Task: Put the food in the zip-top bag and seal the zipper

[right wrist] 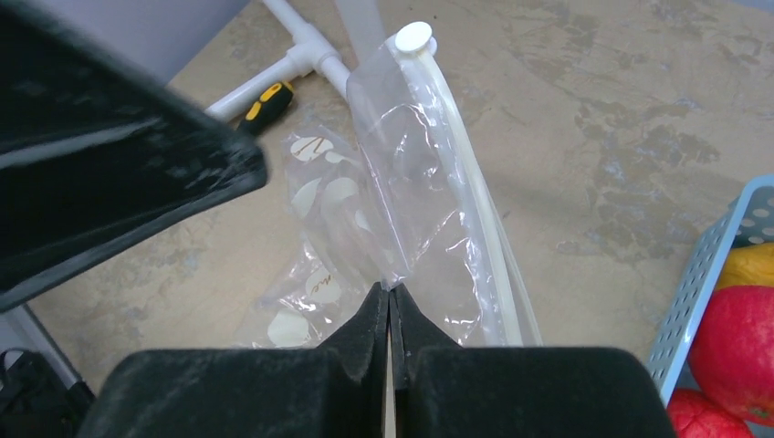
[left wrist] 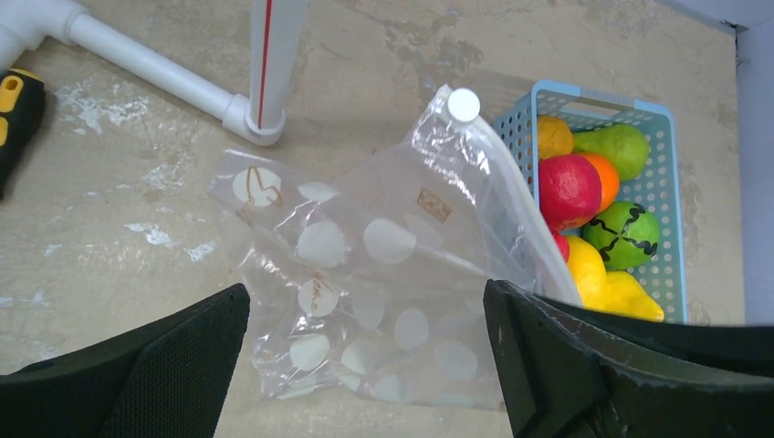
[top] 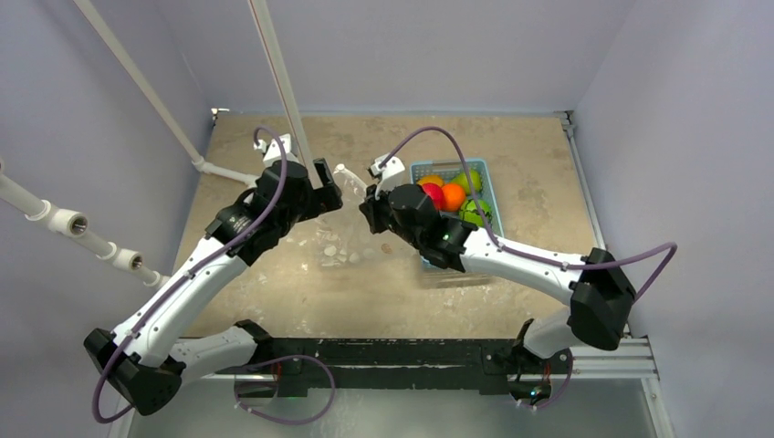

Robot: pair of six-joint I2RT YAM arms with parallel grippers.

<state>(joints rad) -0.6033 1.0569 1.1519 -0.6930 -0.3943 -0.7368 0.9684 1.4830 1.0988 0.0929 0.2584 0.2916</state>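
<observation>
The lower edge of the bag shows between the fingers of the wide-open, empty left gripper. The closed right gripper pinches the bag's film beside the zipper. At the bag's three o'clock, the fruit sits in a blue basket, partly screened by the bag.

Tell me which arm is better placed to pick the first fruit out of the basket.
Right. The left end effector is open and empty above the zip-top bag. The right end effector is beside the basket of food, shut on the bag's film, holding it up.

Left end effector wide open, right end effector clamped tight.
</observation>
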